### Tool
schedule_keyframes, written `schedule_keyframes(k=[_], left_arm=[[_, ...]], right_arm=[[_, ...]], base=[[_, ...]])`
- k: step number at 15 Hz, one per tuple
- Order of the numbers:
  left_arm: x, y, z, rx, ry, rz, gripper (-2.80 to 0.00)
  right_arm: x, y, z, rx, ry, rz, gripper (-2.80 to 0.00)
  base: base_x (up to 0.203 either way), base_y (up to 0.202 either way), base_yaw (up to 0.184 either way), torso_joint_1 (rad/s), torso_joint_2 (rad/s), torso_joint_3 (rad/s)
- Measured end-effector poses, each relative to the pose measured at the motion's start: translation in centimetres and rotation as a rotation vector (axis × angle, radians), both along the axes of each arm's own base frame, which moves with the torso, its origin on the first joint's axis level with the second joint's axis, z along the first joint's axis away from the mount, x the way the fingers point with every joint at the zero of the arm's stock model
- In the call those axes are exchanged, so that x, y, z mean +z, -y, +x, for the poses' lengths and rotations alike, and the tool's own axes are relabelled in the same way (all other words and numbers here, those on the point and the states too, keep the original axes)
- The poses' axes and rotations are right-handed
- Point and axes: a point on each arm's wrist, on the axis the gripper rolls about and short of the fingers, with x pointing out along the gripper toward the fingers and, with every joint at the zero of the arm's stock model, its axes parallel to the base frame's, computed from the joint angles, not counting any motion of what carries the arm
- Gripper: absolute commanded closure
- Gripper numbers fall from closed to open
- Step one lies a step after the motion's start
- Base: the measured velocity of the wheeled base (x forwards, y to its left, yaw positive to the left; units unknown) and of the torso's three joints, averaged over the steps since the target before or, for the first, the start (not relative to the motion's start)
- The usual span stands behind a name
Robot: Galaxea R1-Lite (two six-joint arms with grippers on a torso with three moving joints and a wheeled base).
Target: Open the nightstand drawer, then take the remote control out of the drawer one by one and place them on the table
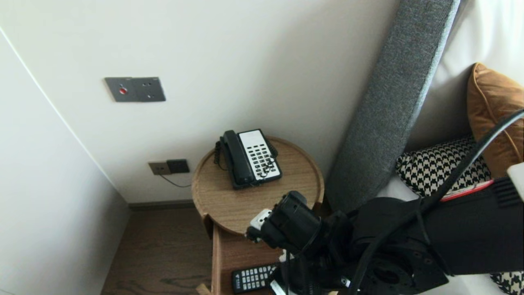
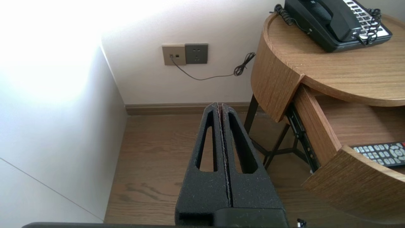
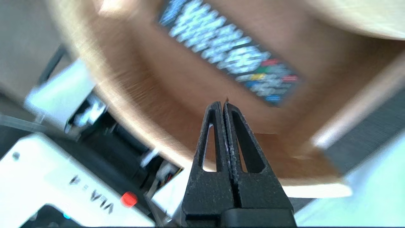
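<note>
The pale wall (image 1: 245, 61) fills the head view from nine o'clock round to twelve. A grey headboard (image 1: 393, 102) leans along it toward two o'clock. The wooden floor (image 1: 163, 254) shows at seven o'clock. The right arm (image 1: 409, 246) comes in from four o'clock, and its wrist sits over the near edge of the round bedside table (image 1: 213, 196) at the middle of the view. An orange cushion (image 1: 491, 110) and a houndstooth pillow (image 1: 438, 164) lie on the bed at three o'clock.

The table's drawer (image 1: 233, 250) stands pulled out toward six o'clock. A black telephone (image 1: 250, 157) rests on the table top, toward its twelve o'clock side, with the handset on the cradle. The remote control (image 1: 251, 278) lies flat on the drawer floor at the six o'clock end, buttons up, and the arm covers its three o'clock end.

The right gripper (image 3: 222, 104) hangs above the open drawer with its jaws clenched on nothing. Its tips are near the remote control but clear of it. The left gripper (image 2: 220, 106) is parked low over the floor, well apart from the drawer front, its jaws pressed together and empty.

A grey switch panel (image 1: 135, 89) is on the wall at ten o'clock. A pair of wall sockets (image 1: 168, 167) sits at nine o'clock of the table, with a thin cable plugged in.
</note>
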Motion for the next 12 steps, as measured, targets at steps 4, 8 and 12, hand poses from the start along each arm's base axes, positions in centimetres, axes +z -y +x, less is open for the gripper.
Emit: schedule_keyframes(k=[4,8,12], left_arm=[[0.0,0.0,0.0,0.000,0.000,0.000,0.00],[0.0,0.0,0.0,0.000,0.000,0.000,0.00],[0.0,0.0,0.0,0.000,0.000,0.000,0.00]], right_arm=[[2.8,3.4,1.5,-0.168,0.112,-0.006,0.00],[5.5,6.2,2.1,-0.303,0.225,-0.014,0.00],[8.0,7.2,1.4,-0.319,0.278,0.049,0.00]], base=[[0.000,0.000,0.000,0.000,0.00,0.000],[0.000,0.000,0.000,0.000,0.00,0.000],[0.000,0.000,0.000,0.000,0.00,0.000]])
